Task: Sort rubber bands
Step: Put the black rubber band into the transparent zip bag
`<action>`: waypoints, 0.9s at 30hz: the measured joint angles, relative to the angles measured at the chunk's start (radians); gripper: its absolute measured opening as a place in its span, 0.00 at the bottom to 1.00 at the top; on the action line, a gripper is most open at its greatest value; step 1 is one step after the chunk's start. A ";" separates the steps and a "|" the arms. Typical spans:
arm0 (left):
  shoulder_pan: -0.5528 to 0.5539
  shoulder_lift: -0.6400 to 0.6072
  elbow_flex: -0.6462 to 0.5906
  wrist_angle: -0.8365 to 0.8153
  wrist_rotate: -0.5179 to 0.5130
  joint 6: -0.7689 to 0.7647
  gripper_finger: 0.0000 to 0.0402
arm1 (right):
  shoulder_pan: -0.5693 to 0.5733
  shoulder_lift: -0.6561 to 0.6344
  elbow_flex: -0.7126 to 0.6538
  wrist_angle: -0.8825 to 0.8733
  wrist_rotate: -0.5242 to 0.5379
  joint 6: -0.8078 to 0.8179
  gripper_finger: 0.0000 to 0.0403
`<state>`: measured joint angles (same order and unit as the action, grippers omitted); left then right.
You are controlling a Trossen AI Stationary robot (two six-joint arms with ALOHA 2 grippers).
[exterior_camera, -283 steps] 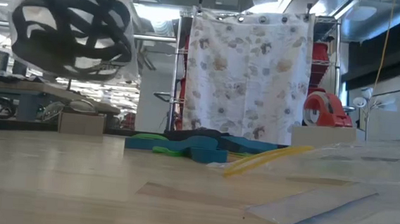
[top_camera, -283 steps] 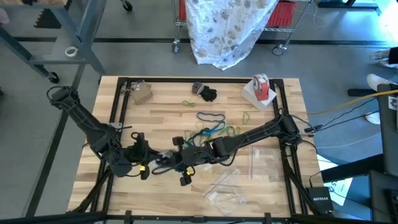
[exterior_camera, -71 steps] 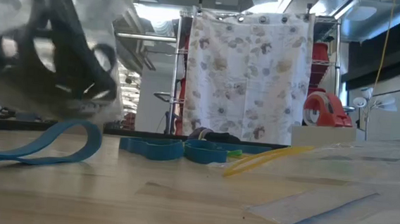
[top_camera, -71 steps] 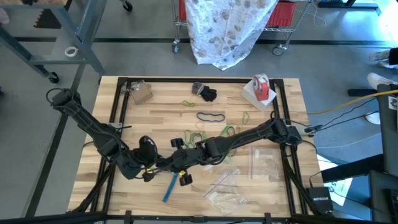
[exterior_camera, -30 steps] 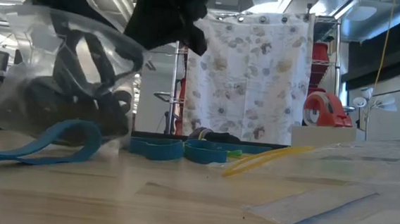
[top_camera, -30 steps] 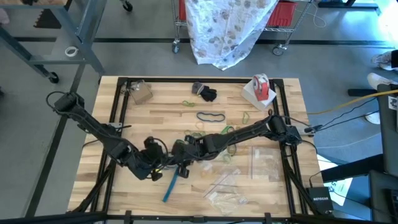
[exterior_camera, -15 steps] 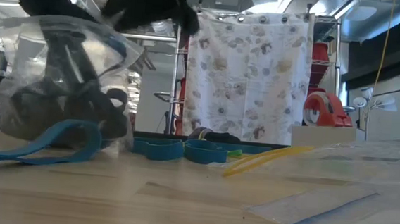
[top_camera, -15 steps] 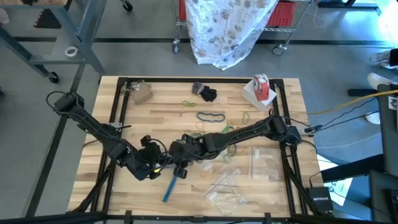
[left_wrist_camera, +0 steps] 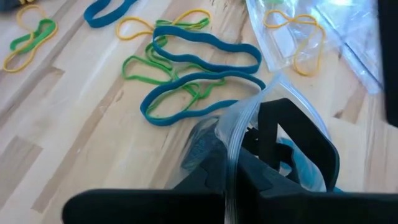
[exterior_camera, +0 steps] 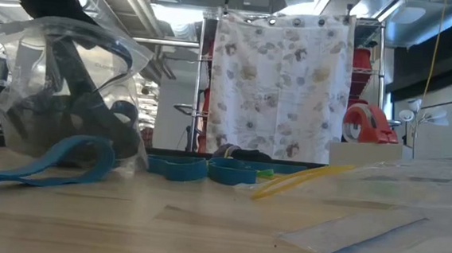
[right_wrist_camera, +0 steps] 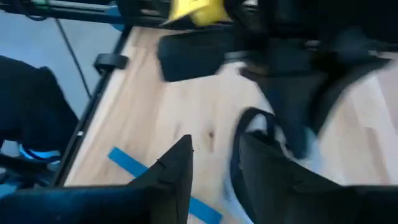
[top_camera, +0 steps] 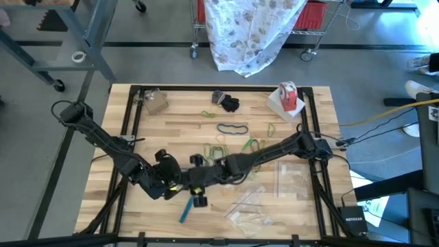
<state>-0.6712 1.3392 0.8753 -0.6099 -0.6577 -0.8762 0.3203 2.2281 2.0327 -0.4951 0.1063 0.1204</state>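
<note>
A clear plastic bag (exterior_camera: 69, 84) with black rubber bands (exterior_camera: 76, 108) inside stands near the table's left front. My left gripper (top_camera: 169, 181) (left_wrist_camera: 233, 186) is shut on it. My right gripper (top_camera: 197, 193) (right_wrist_camera: 214, 163) hovers just to the bag's right, open, with nothing between its fingers. A blue band (top_camera: 186, 211) (exterior_camera: 48, 163) lies flat on the wood in front of the bag. More loose bands lie flat at mid-table: blue (left_wrist_camera: 199, 68), green (left_wrist_camera: 155, 68), yellow (left_wrist_camera: 140, 25) and a black one (top_camera: 232, 128). My left gripper pinches the bag's open rim (left_wrist_camera: 231, 152) between its two fingers, coming at it slanting down from the table's left. The bag hangs below the fingers with its mouth up. Its bottom (exterior_camera: 65, 151) seems to rest on the table.
Empty clear bags (top_camera: 248, 209) (exterior_camera: 379, 221) lie at the near right, another (top_camera: 291, 180) beside them. A red-and-white tape roll (top_camera: 288, 96) stands at the far right, a dark lump (top_camera: 228, 103) at the far middle and a tan box (top_camera: 154, 101) at the far left.
My right gripper has let go of the bag's rim but is still close beside it. The bag, tilted a second ago, now hangs more upright from my left gripper and has settled lower toward the table.
</note>
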 joint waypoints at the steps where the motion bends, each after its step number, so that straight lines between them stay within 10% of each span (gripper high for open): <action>1: -0.004 0.000 0.000 -0.002 0.003 0.017 0.00 | 0.000 0.007 0.000 0.015 0.000 -0.005 0.29; 9: -0.012 -0.006 0.000 0.007 0.012 0.041 0.00 | -0.007 0.063 0.000 0.105 0.007 -0.029 0.03; 27: -0.015 -0.008 -0.001 0.051 0.012 0.015 0.00 | -0.033 0.121 0.000 0.020 0.155 -0.010 0.01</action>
<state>-0.6861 1.3315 0.8742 -0.5584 -0.6456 -0.8613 0.2874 2.3494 2.0327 -0.4754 0.2615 0.1104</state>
